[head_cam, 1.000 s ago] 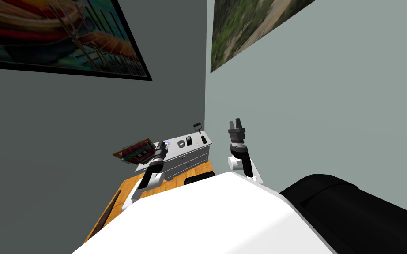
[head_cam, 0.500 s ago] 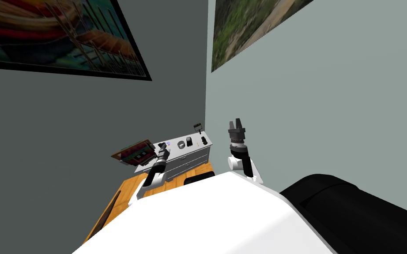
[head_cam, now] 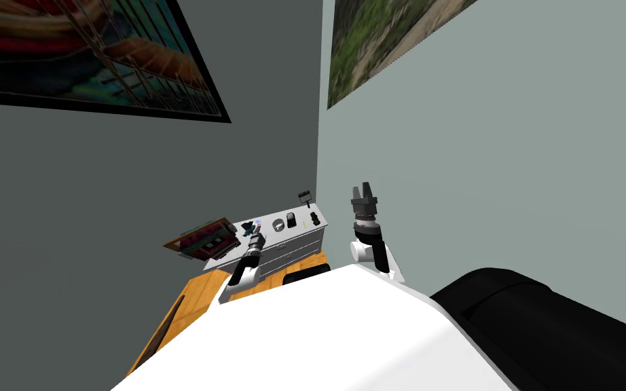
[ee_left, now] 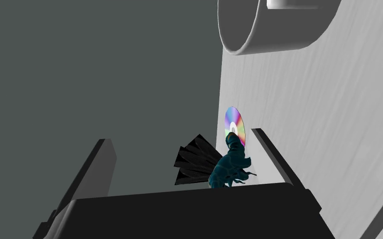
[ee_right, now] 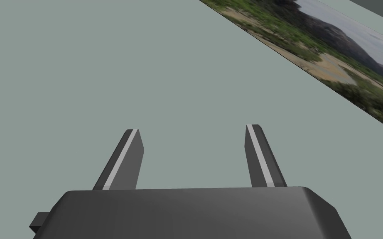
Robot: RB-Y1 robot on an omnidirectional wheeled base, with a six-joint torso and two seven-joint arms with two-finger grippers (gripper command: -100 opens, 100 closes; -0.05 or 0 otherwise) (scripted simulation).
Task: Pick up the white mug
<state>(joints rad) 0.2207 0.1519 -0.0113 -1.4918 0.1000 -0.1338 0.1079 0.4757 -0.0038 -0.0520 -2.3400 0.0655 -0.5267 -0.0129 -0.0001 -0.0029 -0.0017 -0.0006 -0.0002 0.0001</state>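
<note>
the white mug [ee_left: 278,25] was not yet picked up. it stood upright on the light grey top [ee_left: 336,137] of a chest of drawers [head_cam: 290,250], and nothing was touching it. in the renders it looked more pale grey than white.

nearest to me were my two hands. the right gripper [head_cam: 364,187] was raised in front of the wall, well apart from the chest, with its fingers spread and nothing between them. the left gripper [ee_left: 181,136] hung over the near part of the chest's top. its two fingers were also wide apart and they held nothing.

just in front of the left fingers stood a small dark teal figure [ee_left: 229,166] with a black tail like a fan. right behind it a rainbow-coloured disc [ee_left: 234,125] lay flat on the top. the mug came after these, further along the top and a little to one side of the gripper's line. beyond the mug, in the head view, some small dark things [head_cam: 290,217] stood on the far part of the top; i could not tell what they were.

as i judge it, only a part of the approach was done. the hand had to go past the figure and the disc, bring the fingers around the mug's wall, close them and lift. the figure stood close to that way and could be knocked.
</note>
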